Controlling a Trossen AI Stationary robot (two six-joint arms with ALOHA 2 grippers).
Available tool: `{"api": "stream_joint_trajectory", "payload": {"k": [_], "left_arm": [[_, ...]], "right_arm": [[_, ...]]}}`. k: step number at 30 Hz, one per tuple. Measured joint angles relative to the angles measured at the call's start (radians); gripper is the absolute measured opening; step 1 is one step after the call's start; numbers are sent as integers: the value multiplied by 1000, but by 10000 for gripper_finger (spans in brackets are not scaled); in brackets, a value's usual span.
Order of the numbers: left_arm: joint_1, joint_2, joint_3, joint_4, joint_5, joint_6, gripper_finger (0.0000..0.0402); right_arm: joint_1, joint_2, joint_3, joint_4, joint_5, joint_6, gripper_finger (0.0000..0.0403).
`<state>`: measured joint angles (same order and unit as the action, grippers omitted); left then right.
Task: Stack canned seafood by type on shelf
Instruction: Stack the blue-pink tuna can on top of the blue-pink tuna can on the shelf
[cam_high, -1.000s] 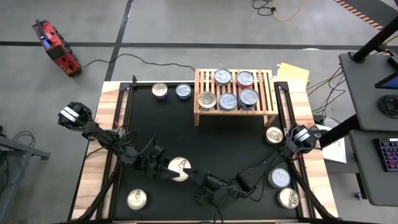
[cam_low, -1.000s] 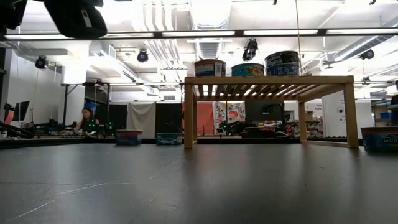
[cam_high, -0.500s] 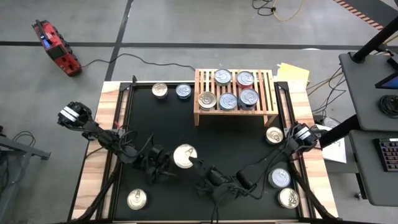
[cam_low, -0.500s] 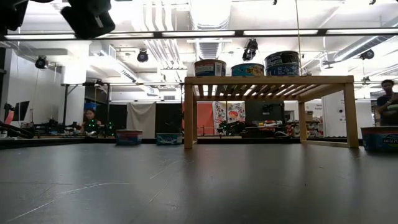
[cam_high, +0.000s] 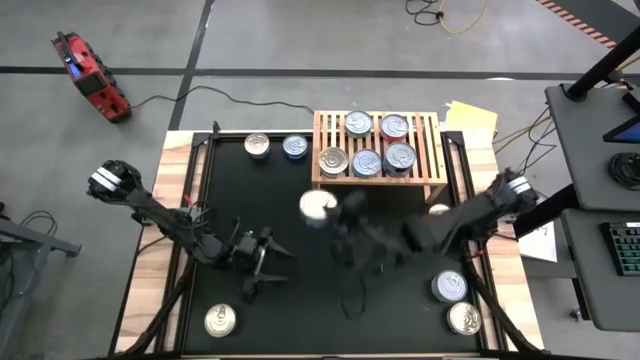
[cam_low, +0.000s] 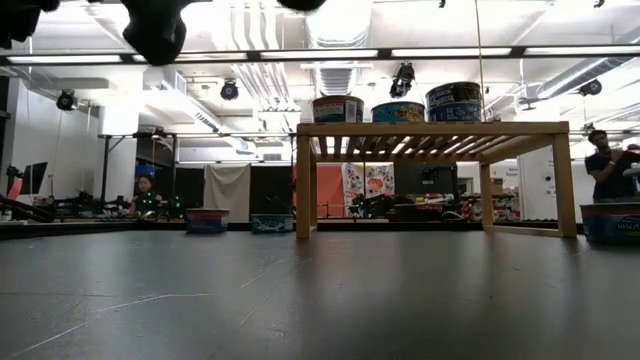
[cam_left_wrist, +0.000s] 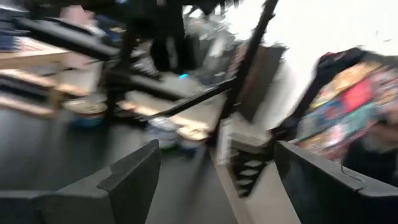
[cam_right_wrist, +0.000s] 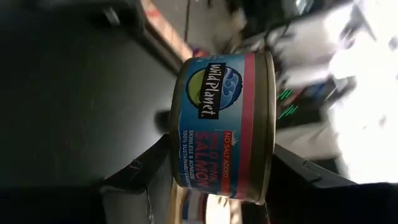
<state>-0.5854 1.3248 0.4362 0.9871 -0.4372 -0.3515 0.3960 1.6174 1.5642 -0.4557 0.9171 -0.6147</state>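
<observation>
**Right gripper carries a salmon tin above the mat, near the shelf**

We see the right gripper (cam_right_wrist: 205, 174) clamped on a tin (cam_right_wrist: 224, 127), one dark finger on each flat face. In the right wrist view its blue and red label faces us and reads "Wild Planet" and "salmon". From above, the same tin (cam_high: 318, 205) shows its pale lid over the black mat (cam_high: 300, 320), just in front of the shelf (cam_high: 378, 182). The right arm reaches in from the table's right edge and stretches across the mat, blurred along most of its length.

The left gripper (cam_high: 262, 262) hangs over the mat's left half with its fingers (cam_left_wrist: 134, 177) spread apart and nothing between them. Its arm runs back to the table's left edge. The left wrist view is heavily smeared, so we cannot make out much beyond the fingers.

Five tins (cam_high: 367, 160) sit on the shelf's slatted top. Others lie on the mat: two just left of the shelf, one at the front left, two at the front right. One more, beside the shelf's right leg, is mostly hidden by the right arm.

In the low view only dark parts of the arms show at the top edge. A person (cam_low: 606, 170) stands in the room at far right.
</observation>
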Motion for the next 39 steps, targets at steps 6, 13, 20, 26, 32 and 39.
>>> {"api": "stream_joint_trajectory", "payload": {"k": [6,13,20,26,32,39], "left_arm": [[10,-164,23,-344,-179,69,282],[29,-343,124,-833,-409,188,276],[47,-393,188,-1081,-418,253,276],[47,-374,190,-1080,-418,236,276],[47,-362,195,-1077,-474,230,276],[47,-362,205,-1078,-481,237,276]], "right_arm": [[-150,-64,0,-173,-66,115,182],[-292,-63,-3,-175,-91,-34,182],[-392,-63,-6,-176,-197,-58,187],[-418,-46,-7,-179,-229,-63,185],[-416,-46,-7,-179,-230,-36,189],[-416,-46,-7,-203,-229,37,186]]}}
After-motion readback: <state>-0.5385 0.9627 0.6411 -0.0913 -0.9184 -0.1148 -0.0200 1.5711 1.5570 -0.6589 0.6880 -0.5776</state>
